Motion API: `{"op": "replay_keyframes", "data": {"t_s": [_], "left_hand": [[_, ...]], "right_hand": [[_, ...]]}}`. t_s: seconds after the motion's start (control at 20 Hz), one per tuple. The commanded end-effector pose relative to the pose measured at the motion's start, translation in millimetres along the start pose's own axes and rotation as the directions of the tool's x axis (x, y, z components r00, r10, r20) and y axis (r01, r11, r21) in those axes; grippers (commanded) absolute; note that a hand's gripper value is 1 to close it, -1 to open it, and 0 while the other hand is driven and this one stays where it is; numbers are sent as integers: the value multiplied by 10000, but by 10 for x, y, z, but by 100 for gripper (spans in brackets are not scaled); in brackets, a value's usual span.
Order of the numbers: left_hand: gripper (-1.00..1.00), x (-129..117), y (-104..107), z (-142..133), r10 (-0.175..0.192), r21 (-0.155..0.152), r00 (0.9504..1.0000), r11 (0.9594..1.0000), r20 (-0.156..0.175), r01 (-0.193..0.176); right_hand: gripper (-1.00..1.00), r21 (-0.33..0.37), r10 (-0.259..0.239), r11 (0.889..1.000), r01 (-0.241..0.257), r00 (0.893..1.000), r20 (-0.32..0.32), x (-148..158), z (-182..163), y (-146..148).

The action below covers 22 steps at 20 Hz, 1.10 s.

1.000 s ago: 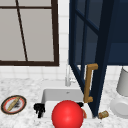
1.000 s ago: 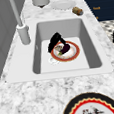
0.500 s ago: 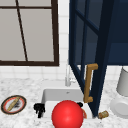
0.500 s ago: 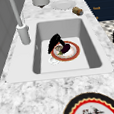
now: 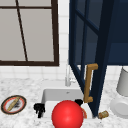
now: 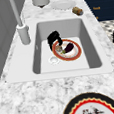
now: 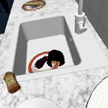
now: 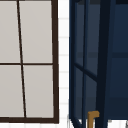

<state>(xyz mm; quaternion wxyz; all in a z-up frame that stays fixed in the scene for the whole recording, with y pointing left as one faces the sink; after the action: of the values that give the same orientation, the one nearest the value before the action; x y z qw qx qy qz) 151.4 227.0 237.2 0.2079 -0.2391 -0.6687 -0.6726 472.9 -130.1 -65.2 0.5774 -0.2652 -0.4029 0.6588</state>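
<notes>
My right hand (image 6: 53, 38) is down in the sink (image 6: 92, 51), its fingers curled over the rim of a red-rimmed plate (image 6: 74, 53) on the basin floor. A dark eggplant (image 6: 69, 47) and a small tan and green bit of food lie on that plate. From the right side the same hand (image 7: 56, 57) covers the plate's (image 7: 32, 65) right edge. A big red ball (image 5: 67, 114) hides most of the basin in the front view, with my right hand (image 5: 78, 102) peeking out behind it. My left hand (image 5: 39, 109) hangs open before the counter's front edge, away from everything.
A dark blue cabinet door (image 5: 100, 50) with a wooden handle (image 5: 89, 83) swings out over the sink's right side. The faucet (image 6: 23, 34) stands behind the basin. Left counter: patterned plate (image 5: 13, 104). Right counter: lying brown bottle (image 5: 103, 114), white plate (image 5: 120, 106), grey canister (image 5: 123, 81).
</notes>
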Motion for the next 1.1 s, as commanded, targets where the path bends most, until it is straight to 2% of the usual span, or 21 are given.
{"op": "replay_keyframes", "data": {"t_s": [0.0, 0.05, 0.1, 0.15, 0.35, 0.5, 0.55, 0.65, 0.75, 1.05], "left_hand": [[0, 0, 0, 0, 0, 0, 10000, 10000, 0, 0], [0, 0, 0, 0, 0, 0, 10000, 10000, 0, 0], [0, 0, 0, 0, 0, 0, 10000, 10000, 0, 0], [0, 0, 0, 0, 0, 0, 10000, 10000, 0, 0], [0, 0, 0, 0, 0, 0, 10000, 10000, 0, 0], [0, 0, 0, 0, 0, 0, 10000, 10000, 0, 0], [0, 0, 0, 0, 0, 0, 10000, 10000, 0, 0], [0, 0, 0, 0, 0, 0, 10000, 10000, 0, 0], [0, 0, 0, 0, 0, 0, 10000, 10000, 0, 0], [0, 0, 0, 0, 0, 0, 10000, 10000, 0, 0]], "right_hand": [[100, -204, -34, 9998, 29, 9997, -224, 10, 39, 38], [100, -271, -212, 9994, 206, 9996, -195, -2, 30, -6], [-100, -159, -411, 9990, 408, 9989, -221, -27, 2, -54], [-100, -98, -537, 9985, 535, 9982, -271, -32, 10, -72], [-100, -160, -221, 9996, 220, 9998, -35, -42, -126, -96], [-100, -1003, -118, 9949, 88, 9995, -295, -56, -87, -105], [-100, -1276, -56, 9918, 27, 9997, -223, -72, -22, -131], [-100, -1192, 290, 9924, -294, 9996, -55, 34, 175, 20], [-100, -1175, 322, 9925, -325, 9995, -52, 62, 320, 60], [-100, -1372, 888, 9866, -879, 9960, 3, 260, 608, 201]]}}
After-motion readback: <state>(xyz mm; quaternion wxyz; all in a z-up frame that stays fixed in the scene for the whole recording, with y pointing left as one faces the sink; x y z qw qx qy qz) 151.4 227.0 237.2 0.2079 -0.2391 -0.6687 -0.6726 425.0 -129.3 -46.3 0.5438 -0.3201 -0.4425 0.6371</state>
